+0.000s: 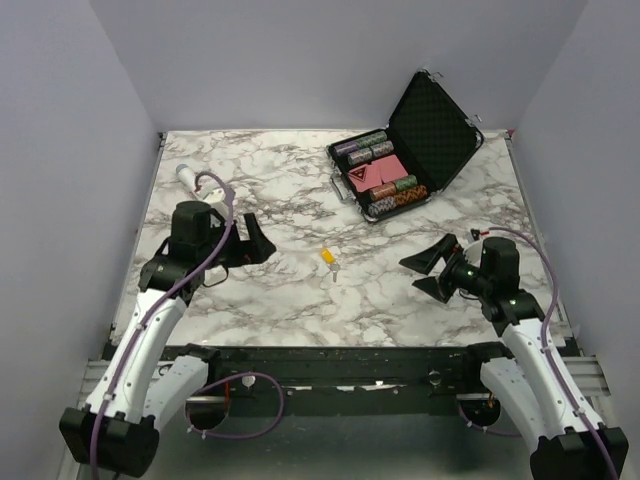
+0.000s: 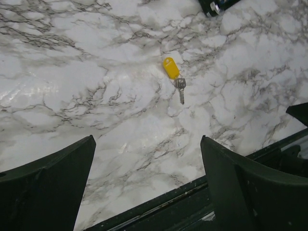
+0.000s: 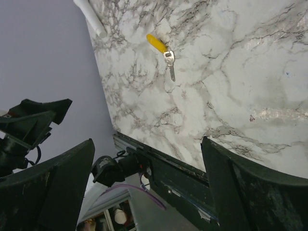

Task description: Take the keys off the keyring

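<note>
A small key with a yellow-orange tag (image 1: 327,256) lies on the marble table (image 1: 290,300) near the middle, its short metal blade (image 1: 334,268) pointing toward the near edge. It also shows in the left wrist view (image 2: 170,68) and the right wrist view (image 3: 156,42). The keyring (image 2: 179,83) is a tiny metal loop where tag and key (image 3: 170,64) meet. My left gripper (image 1: 252,240) is open and empty, left of the key. My right gripper (image 1: 428,272) is open and empty, right of the key.
An open black case (image 1: 405,150) holding poker chips and cards stands at the back right. A white tube lies at the back left, behind my left arm. Grey walls close the table on three sides.
</note>
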{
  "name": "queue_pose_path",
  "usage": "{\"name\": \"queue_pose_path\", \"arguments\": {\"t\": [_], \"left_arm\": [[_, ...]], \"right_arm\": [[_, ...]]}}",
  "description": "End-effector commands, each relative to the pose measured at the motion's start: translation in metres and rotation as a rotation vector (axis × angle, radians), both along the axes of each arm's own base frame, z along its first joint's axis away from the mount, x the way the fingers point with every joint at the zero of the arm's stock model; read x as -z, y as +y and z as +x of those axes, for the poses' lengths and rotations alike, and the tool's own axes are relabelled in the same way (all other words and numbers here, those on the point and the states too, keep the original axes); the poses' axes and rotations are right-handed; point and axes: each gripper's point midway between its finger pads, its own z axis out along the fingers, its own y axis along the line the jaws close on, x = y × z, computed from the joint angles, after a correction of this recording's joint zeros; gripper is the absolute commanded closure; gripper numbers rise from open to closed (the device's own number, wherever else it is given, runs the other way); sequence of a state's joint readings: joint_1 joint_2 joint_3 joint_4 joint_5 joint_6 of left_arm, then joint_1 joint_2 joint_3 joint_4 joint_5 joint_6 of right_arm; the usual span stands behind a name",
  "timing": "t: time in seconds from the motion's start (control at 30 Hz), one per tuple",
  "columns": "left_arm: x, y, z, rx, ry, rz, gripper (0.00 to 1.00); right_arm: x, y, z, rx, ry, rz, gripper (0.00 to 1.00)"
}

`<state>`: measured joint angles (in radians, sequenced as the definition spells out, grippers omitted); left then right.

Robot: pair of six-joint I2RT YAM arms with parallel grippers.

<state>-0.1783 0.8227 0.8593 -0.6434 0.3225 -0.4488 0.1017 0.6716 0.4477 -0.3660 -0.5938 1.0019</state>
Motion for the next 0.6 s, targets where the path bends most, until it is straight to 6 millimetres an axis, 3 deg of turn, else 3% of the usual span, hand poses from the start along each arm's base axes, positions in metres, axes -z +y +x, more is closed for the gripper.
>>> {"name": "queue_pose_path", "arguments": {"t": [0.0,0.2,0.57], "left_arm": [[-0.003,-0.032,0.012,0.122,-0.056,0.081,0.02],[0.007,-0.066,0.020,0.231,-0.107,0.055,0.02],[0.057,-0.125,0.047,0.538,0.046,0.019,0.05]], "right_arm": [[-0.012,0.001,-0.010,-0.059,-0.031,-0.037,0.00],[-0.025,-0.008,-0.011,-0.047,-0.058,-0.120,0.00],[-0.051,0.002,-0.010,-0.110,-0.117,-0.066,0.00]]}}
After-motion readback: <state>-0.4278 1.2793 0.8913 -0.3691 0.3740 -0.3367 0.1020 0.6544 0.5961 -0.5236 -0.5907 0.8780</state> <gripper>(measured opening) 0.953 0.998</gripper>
